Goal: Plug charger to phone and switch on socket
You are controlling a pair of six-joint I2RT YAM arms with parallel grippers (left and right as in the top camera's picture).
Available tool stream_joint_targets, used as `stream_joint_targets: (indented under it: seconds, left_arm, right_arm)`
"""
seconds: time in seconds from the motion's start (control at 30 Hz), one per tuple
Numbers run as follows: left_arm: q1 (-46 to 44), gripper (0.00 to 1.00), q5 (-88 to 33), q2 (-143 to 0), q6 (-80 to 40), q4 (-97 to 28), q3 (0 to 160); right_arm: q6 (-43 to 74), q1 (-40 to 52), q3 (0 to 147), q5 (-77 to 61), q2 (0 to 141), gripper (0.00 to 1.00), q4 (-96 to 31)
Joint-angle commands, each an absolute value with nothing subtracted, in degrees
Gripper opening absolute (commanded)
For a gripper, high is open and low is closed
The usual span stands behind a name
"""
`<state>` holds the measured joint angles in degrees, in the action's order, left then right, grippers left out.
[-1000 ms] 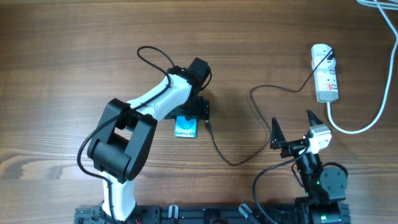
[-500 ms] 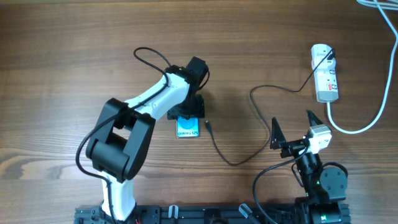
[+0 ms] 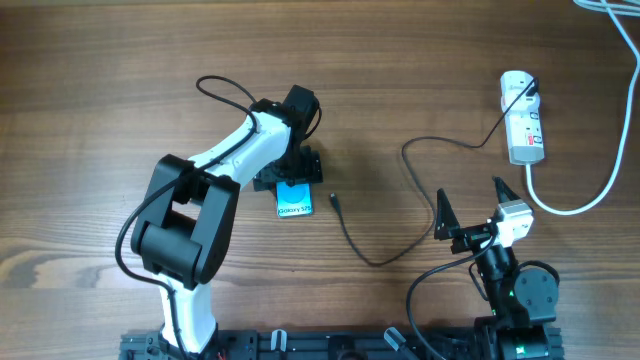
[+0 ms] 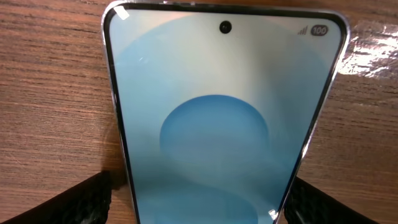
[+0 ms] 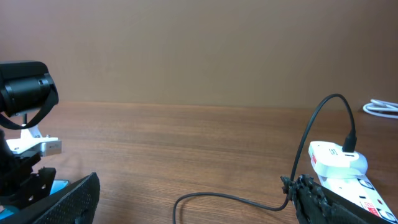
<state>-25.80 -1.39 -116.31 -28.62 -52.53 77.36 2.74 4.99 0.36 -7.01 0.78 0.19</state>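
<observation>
Now that the left gripper [image 3: 290, 182] has slid toward nine o'clock, jaws wide astride the phone [image 3: 294, 205], the charger [image 3: 335, 200] tip lies apart at the phone's three o'clock, still unplugged, while the right gripper [image 3: 470, 203] waits wide and empty.

This is looking like a robotics lab bench: a left arm [image 3: 228, 158] and a right arm [image 3: 515, 285] are standing on a black mounting rail [image 3: 330, 347] at the edge of a wood-grain table [image 3: 100, 80], with a plain brown wall [image 5: 199, 50] rising behind.
</observation>
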Motion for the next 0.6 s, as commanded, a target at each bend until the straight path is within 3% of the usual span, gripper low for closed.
stream_joint_targets:
  seconds: [0.0, 0.23, 0.4, 0.57]
  left_arm:
    - [-25.8, 0.93, -1.1, -117.1, -28.9, -52.6, 76.7]
    - [-26.3, 1.00, -1.0, -117.1, -28.9, -52.6, 76.7]
    - [-27.2, 0.94, -1.0, -117.1, -28.8, -52.4, 76.7]
    - [-27.5, 0.97, -0.8, -117.1, -28.8, -52.3, 76.7]
  right_arm:
    - [3.1, 5.3, 0.3, -6.0, 0.2, 1.00, 0.3]
    - [3.1, 5.3, 0.3, -6.0, 0.2, 1.00, 0.3]
    - [3.1, 5.3, 0.3, -6.0, 0.2, 1.00, 0.3]
    - [3.1, 5.3, 0.3, -6.0, 0.2, 1.00, 0.3]
